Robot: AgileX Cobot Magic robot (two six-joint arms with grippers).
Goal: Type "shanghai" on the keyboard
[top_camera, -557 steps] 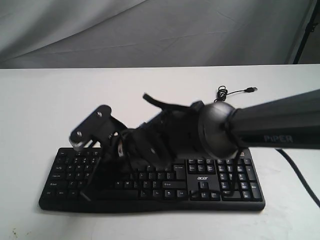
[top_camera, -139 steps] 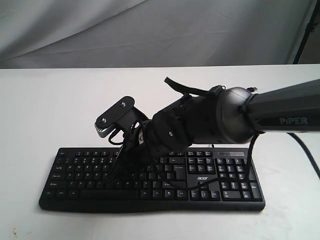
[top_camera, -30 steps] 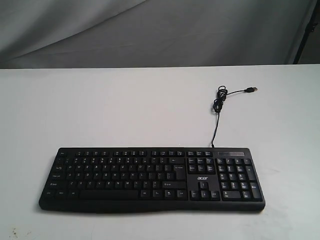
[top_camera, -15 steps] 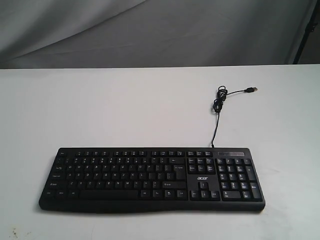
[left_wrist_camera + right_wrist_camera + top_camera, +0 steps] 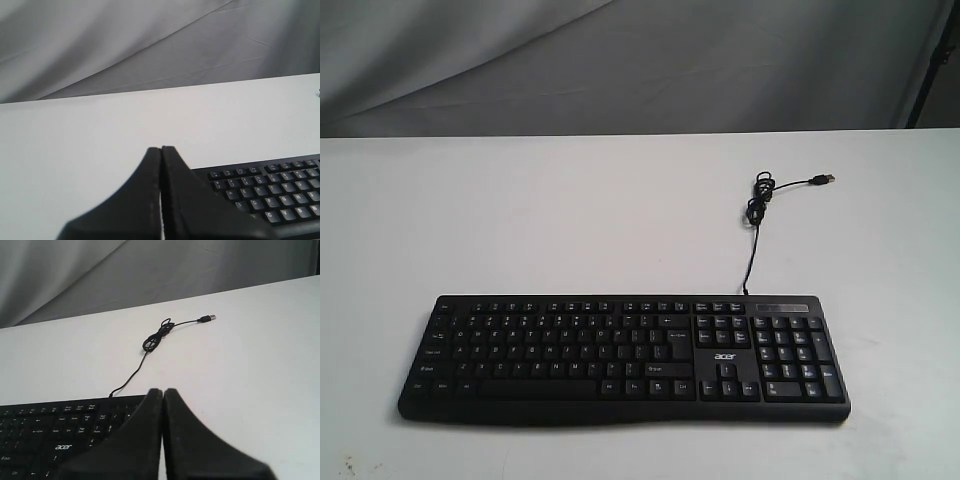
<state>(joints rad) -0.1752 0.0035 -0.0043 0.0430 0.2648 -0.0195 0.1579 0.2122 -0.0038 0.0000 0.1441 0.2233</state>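
You're looking at a plain white table (image 5: 520,210), matte and evenly lit, with a few dark specks (image 5: 350,465) at its near left corner. Behind it hangs a grey cloth backdrop (image 5: 620,60), creased in long diagonal folds. A dark pole (image 5: 932,70) leans at the far right edge.

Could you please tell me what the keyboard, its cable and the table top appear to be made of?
The keyboard looks like matte black plastic: a dull surface with printed white legends. Its cable seems rubber- or vinyl-sheathed, thin and coiled, ending in a metal USB plug. The table top is smooth, matte white, possibly laminate; the pictures leave that open.
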